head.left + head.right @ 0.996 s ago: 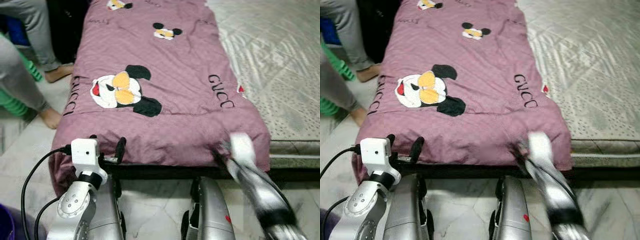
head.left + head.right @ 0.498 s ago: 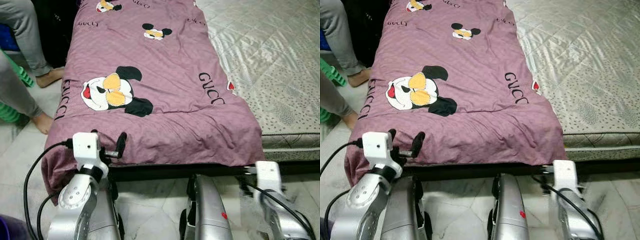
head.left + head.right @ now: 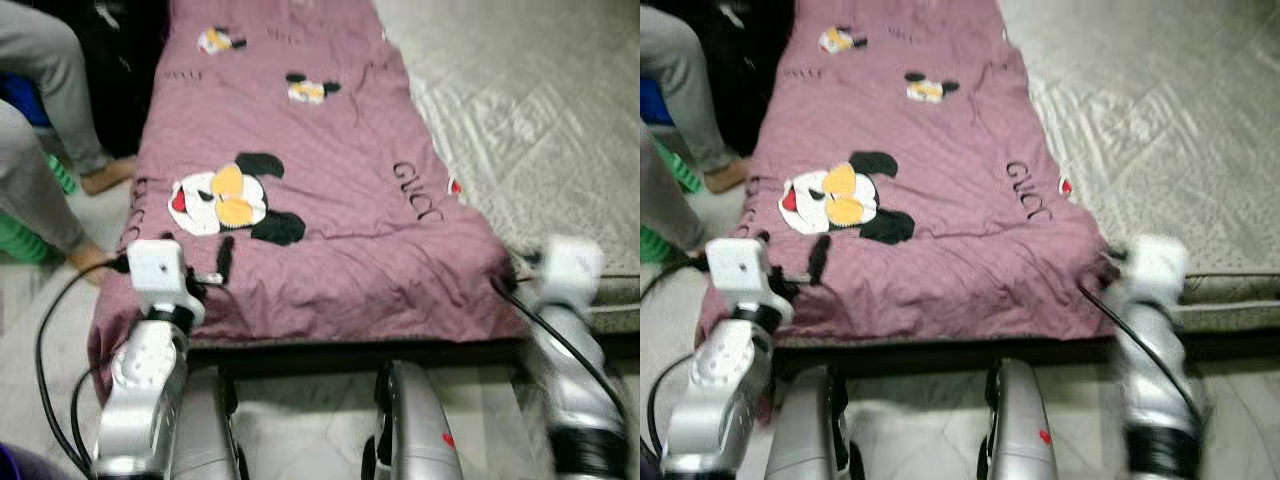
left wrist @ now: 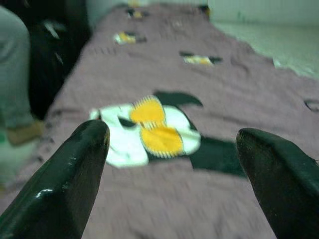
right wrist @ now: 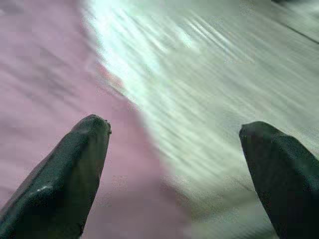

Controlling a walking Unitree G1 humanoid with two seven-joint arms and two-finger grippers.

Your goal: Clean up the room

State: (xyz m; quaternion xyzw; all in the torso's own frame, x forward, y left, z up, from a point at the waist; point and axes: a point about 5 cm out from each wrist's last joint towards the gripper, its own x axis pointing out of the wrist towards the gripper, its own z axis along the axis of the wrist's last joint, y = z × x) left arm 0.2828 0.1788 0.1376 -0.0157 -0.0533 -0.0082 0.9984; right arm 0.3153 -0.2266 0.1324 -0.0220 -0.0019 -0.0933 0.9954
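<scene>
Left wrist view: left gripper (image 4: 172, 174) spread wide, empty, low over near hem of purple blanket (image 3: 300, 200). Right gripper (image 5: 174, 174) also spread, empty, straddling blanket's right edge and bare mattress (image 3: 540, 130). Risk, likely: pinching one layer only, or snagging mattress cover, so blanket drags crooked. Beyond left gripper, off blanket's left side: person's legs (image 3: 50, 130) and green stool (image 3: 30, 215), crowding that side.

Even, soft indoor light; no hard shadows are seen. Both eye views are smeared by motion blur, worst on the right arm (image 3: 572, 350). Beyond the right gripper (image 5: 174, 149), the mattress (image 5: 224, 74) is washed out by glare. Wrist backgrounds are defocused.
</scene>
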